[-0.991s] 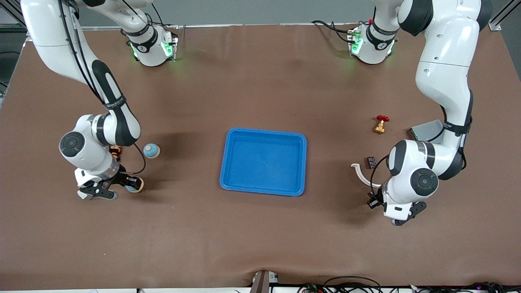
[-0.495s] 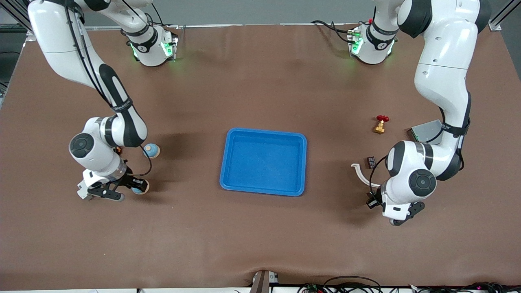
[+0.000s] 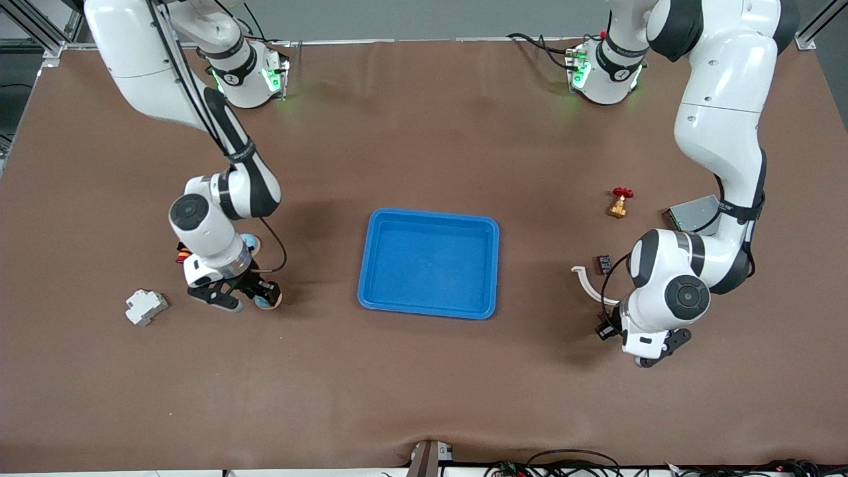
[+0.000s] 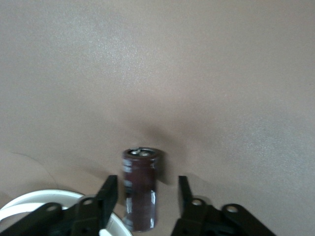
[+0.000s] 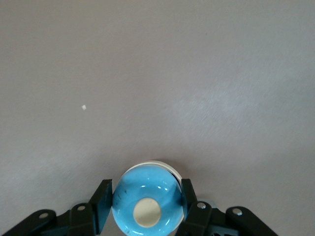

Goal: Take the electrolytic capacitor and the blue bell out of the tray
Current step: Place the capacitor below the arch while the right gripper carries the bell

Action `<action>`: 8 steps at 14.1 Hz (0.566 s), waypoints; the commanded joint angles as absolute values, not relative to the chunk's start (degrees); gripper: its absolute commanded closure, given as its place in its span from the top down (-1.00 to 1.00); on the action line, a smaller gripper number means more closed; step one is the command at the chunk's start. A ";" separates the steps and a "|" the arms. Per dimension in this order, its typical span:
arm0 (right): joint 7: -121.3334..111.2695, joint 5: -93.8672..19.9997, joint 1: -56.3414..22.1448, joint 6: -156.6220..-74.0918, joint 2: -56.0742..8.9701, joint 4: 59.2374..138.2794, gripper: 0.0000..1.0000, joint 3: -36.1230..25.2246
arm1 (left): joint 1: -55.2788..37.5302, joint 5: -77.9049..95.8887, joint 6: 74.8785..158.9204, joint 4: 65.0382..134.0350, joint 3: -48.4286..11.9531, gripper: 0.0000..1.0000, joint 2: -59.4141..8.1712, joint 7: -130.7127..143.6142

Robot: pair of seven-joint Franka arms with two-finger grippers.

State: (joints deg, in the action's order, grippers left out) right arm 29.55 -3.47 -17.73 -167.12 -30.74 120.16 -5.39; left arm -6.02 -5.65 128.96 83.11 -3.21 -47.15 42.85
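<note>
My left jaws have just let go. A moment ago they were clamped tight, and now the left gripper [image 4: 146,187] stands partly open, with a clear gap between each finger and the capacitor [image 4: 140,206]. The capacitor lies on its side on the bare table between the fingers, held by nothing. It is at my left arm's end of the table, just beside the white hook [image 3: 584,279] and well apart from the tray [image 3: 430,265]. I judge that half of the job done. What is left for this arm is to lift straight up without brushing the capacitor, since a thing that round looks easy to roll.

My right jaws are closed on the bell [image 5: 147,204], one finger pressed to each side of its blue dome. The right gripper [image 5: 146,191] has not changed its hold in the last second, but the arm has carried it toward the tray. That move uncovered a white block [image 3: 146,307] that my hand was hiding. The bell is now low over the table between that block and the tray, outside the rim. I cannot tell whether its base touches the table.

The tray itself is empty. Only the bell is left to set down, and it must land clear of the rim.
</note>
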 commanded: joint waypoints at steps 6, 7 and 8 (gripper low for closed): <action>47.98 -4.31 -34.43 -170.60 -32.61 129.02 -1.00 -7.64 | -5.10 -10.97 129.03 82.18 -0.71 1.00 -45.18 31.16; 48.25 -4.31 -35.93 -170.51 -32.52 129.81 -1.00 -8.69 | -3.71 -11.42 128.59 82.35 -0.44 1.00 -44.48 26.59; 48.16 -4.31 -37.34 -170.33 -32.08 130.86 -1.00 -9.66 | -2.04 -11.51 127.80 82.70 -0.53 1.00 -43.25 22.54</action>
State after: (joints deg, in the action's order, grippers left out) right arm 44.52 -3.40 -33.57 -170.72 -27.21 127.39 -9.32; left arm -4.72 -9.93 129.10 81.61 -0.56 -46.09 29.61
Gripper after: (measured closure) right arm 0.383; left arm 0.000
